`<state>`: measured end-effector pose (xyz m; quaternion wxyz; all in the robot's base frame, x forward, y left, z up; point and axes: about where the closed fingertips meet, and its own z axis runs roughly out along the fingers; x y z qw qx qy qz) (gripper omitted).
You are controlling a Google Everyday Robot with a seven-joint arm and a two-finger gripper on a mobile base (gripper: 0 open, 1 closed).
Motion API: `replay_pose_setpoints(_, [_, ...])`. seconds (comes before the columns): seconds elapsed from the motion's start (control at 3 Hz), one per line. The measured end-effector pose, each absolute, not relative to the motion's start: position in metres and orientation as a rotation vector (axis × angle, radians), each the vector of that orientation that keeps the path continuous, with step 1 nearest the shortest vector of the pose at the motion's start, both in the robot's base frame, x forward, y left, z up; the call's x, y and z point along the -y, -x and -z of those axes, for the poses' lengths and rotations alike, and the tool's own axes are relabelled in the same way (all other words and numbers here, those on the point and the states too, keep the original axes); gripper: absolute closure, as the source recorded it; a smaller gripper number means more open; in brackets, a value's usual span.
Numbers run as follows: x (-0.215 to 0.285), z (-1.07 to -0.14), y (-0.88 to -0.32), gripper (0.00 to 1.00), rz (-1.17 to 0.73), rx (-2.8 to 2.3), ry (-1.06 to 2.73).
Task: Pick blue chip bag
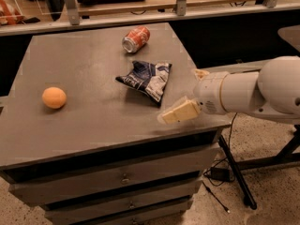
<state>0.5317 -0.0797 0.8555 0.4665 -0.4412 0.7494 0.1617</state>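
Three things lie on the grey counter [93,121]. The blue chip bag [147,78] lies flat and crumpled at the middle right, its long axis slanting from the left toward the near right, with one corner pointing at the near right edge. A red soda can [136,39] lies on its side just beyond it, and an orange ball [54,97] sits well apart at the left. The gripper [191,92] hovers at the counter's right edge, near the bag's near corner, with its jaws wide apart and holding nothing.

White rounded arm [243,90], cream claw [182,96] above table [93,121] edge
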Motion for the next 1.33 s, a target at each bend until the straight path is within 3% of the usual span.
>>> replay_pose_setpoints(0.67, [0.050, -0.838, -0.555, 0.00, -0.458, -1.778, 1.125])
replay_pose_setpoints(1.33, [0.029, -0.830, -0.563, 0.49, -0.468, -1.814, 1.141])
